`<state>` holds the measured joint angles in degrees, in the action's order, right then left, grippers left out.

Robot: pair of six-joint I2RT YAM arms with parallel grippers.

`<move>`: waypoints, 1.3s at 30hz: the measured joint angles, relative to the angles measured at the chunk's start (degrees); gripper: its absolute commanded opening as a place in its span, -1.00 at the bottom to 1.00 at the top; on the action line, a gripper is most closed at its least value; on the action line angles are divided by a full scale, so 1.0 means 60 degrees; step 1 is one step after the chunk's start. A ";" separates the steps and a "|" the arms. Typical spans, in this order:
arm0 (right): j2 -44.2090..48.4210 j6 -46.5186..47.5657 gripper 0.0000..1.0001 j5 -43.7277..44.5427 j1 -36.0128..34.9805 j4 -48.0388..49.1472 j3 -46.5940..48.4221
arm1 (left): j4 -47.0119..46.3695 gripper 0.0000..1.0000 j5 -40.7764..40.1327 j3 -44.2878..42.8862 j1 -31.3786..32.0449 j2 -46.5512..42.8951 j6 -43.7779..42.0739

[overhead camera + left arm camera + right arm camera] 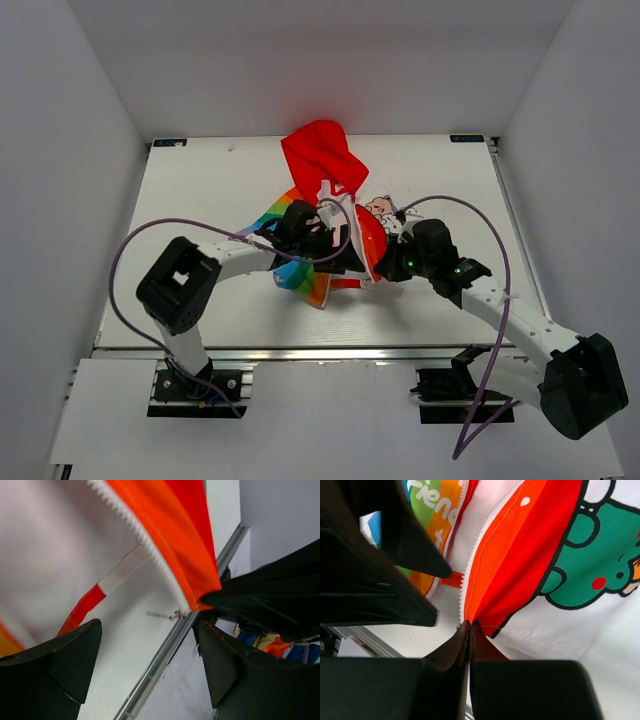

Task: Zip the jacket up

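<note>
Orange-red cloth at the very tips of the right gripper point(470, 630): clamps flat, fingers point(530, 690) pressed together with no gap, on the bottom corner of the jacket point(530, 545), at the lower end of the white zipper teeth point(469, 570). Fans out beyond those tips in red and orange bands, with a green cartoon print point(590, 555) off to one side of the pincer and rainbow stripes bearing lettering point(427, 500) off to the other. Faces the left gripper point(149, 625) just beside it, two dark wedges in the right wrist view, tips close together at the same hem but apart. Stands wide on that side and holds nothing: only white lining and bare table point(120, 660) between the two black prongs, the toothed edge slanting down ahead of them to the pinched corner, just past the tip of one prong. Shows a thin metal piece point(167, 615) at the pinched corner, straight ahead of the open tips, possibly the zip pull, though too blurred to tell. Lies crumpled, seen from above, mid-table under both pincers, each low over its near hem, the red hood point(322, 155) on the far side, well beyond the fingertips, and the striped front bunched beneath the left wrist.
</note>
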<state>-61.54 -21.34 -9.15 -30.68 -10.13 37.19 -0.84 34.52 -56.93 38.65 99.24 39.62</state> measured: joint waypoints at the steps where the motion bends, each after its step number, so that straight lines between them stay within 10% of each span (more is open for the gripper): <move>1: -0.0011 -0.0058 -1.00 -0.0095 0.0044 0.0069 -0.0076 | -0.0401 0.64 0.0222 -0.0069 0.0033 0.0299 0.0178; 18: -0.0153 -0.0419 -1.00 -0.0812 0.0178 0.0721 -0.0423 | -0.3548 -1.00 0.1530 -0.0667 0.0204 0.1694 0.1836; 21: -0.0215 -0.0444 -0.98 -0.0823 0.0182 0.0725 -0.0423 | -0.3716 -1.00 0.1585 -0.0667 0.0284 0.1694 0.1883; 23: -0.0237 -0.0510 -0.35 -0.0820 0.0197 0.0718 -0.0423 | -0.3752 -1.00 0.1577 -0.0663 0.0331 0.1694 0.1887; 26: -0.0251 -0.0648 0.10 -0.0820 0.0237 0.0667 -0.0423 | -0.3945 -1.00 0.1570 -0.0616 0.0346 0.1694 0.1916; 39: -0.0117 -0.0918 0.16 -0.0637 0.0251 0.0601 -0.0892 | -0.4645 -1.00 0.1566 -0.0146 0.0401 0.1654 0.2313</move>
<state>-62.24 -26.85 -12.97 -29.17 -6.52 31.83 -28.71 43.92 -57.80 41.06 109.16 53.49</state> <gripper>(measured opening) 0.580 0.015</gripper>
